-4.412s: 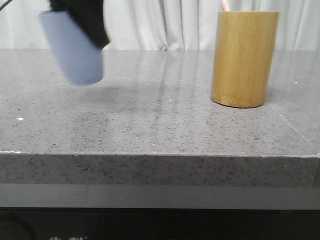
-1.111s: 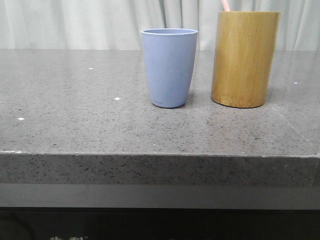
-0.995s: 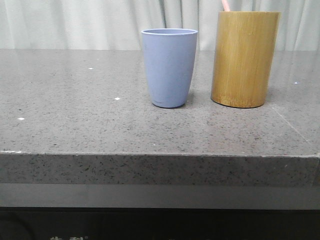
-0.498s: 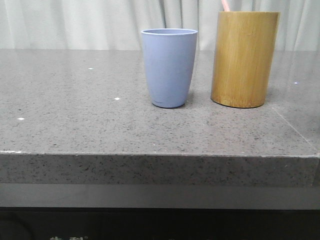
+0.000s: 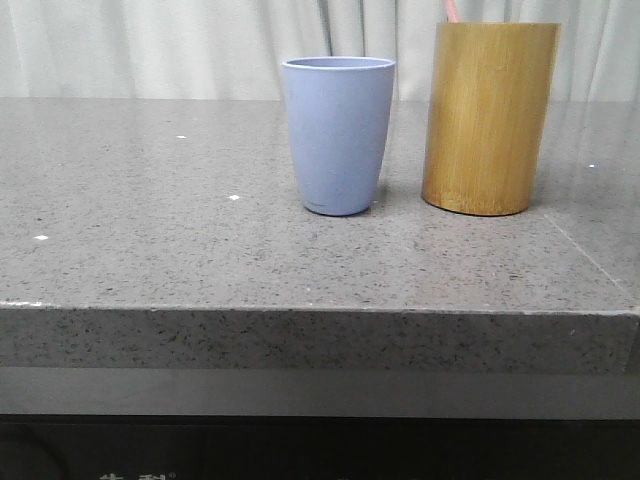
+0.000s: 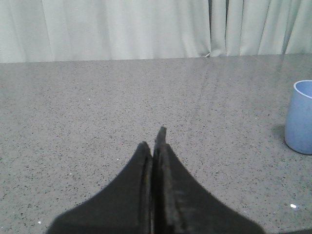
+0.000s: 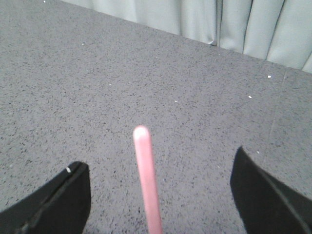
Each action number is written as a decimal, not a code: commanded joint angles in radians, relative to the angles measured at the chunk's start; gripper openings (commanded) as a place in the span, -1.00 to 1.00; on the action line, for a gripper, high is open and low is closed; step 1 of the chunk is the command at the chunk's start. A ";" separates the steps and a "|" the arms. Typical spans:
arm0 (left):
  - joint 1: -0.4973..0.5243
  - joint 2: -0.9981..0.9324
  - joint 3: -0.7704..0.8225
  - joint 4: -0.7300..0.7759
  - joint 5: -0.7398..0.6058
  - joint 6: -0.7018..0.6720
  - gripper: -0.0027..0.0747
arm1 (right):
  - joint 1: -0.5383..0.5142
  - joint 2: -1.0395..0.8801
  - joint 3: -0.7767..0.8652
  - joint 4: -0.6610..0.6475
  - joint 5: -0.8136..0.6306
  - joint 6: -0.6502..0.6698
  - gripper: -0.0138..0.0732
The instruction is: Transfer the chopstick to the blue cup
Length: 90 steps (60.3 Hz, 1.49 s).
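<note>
The left gripper (image 6: 155, 146) has its two dark fingers pressed together with nothing between them, hanging low over bare grey speckled desk (image 6: 122, 107). The blue cup (image 6: 299, 117) stands upright well off to one side of it and a little ahead, cut by the edge of the left wrist view so only part of its wall and rim shows. Between this gripper and the cup there is only open desk surface, running back to pale curtains (image 6: 122, 29) behind the far edge.

The right gripper (image 7: 158, 195) is spread wide, its two black fingers far apart at either side, and a pale pink chopstick (image 7: 146, 170) rises between them, roughly midway, touching neither finger. Only its rounded top end and a short length of shaft show; the rest runs out of the right wrist view, and whether more than one stick is there cannot be told. Beyond it lies bare desk up to the curtains.

In the front view neither gripper appears. The blue cup (image 5: 338, 135) stands just beside the bamboo holder (image 5: 488, 118), a narrow gap between them, the holder the taller. A small pink tip (image 5: 451, 10) pokes above the holder's rim and is cut by the top of the view. The holder's inside is hidden. Wide open desk lies to the cup's other side and forward to the front edge (image 5: 300, 308).
</note>
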 commanded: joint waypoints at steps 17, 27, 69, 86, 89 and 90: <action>0.004 0.014 -0.022 -0.012 -0.085 -0.011 -0.98 | 0.001 0.003 -0.074 -0.006 -0.067 -0.008 -0.54; 0.004 0.014 -0.022 -0.012 -0.074 -0.011 -0.98 | 0.001 -0.010 -0.074 -0.006 -0.069 -0.008 -0.75; 0.004 0.014 -0.022 -0.012 -0.061 -0.011 -0.98 | 0.101 -0.291 -0.074 -0.024 -0.268 -0.008 -0.77; 0.004 0.014 -0.022 -0.012 -0.061 -0.011 -0.98 | 0.225 -0.206 -0.074 -0.020 -0.353 -0.008 -0.77; 0.004 0.014 -0.022 -0.012 -0.061 -0.011 -0.98 | 0.232 -0.181 -0.074 -0.011 -0.353 -0.008 -0.77; 0.004 0.014 -0.022 -0.012 -0.061 -0.011 -0.98 | 0.235 -0.170 -0.074 -0.004 -0.353 -0.007 -0.77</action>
